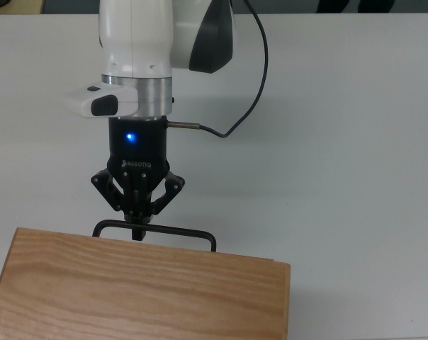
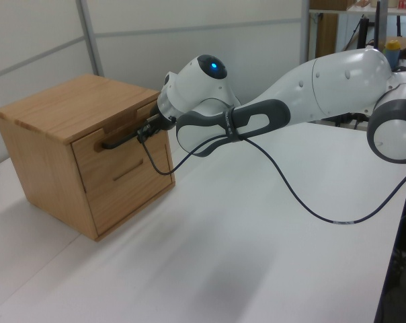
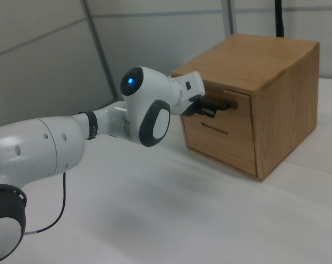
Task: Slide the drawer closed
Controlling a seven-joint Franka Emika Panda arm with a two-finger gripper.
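The drawer point(image 2: 99, 153) is the upper one of a light wooden cabinet point(image 2: 52, 111), and its front panel sits flush with the cabinet face. In the top view only its black bar handle point(image 1: 178, 231) shows, sticking out past the cabinet top point(image 1: 143, 290). My gripper point(image 1: 137, 231) is shut, with its fingertips pressed against the handle left of the bar's middle. The left view shows the gripper point(image 2: 146, 130) at the handle point(image 2: 119, 140). In the right view the drawer front point(image 3: 234, 104) is in line with the cabinet, with the gripper point(image 3: 203, 108) at the handle point(image 3: 218, 106).
Below the drawer is a second drawer front point(image 2: 132, 176) with a slot grip. The cabinet stands on a white table point(image 2: 257, 256). A black cable point(image 1: 253, 85) loops from my wrist over the table. Grey wall panels point(image 2: 42, 33) stand behind the cabinet.
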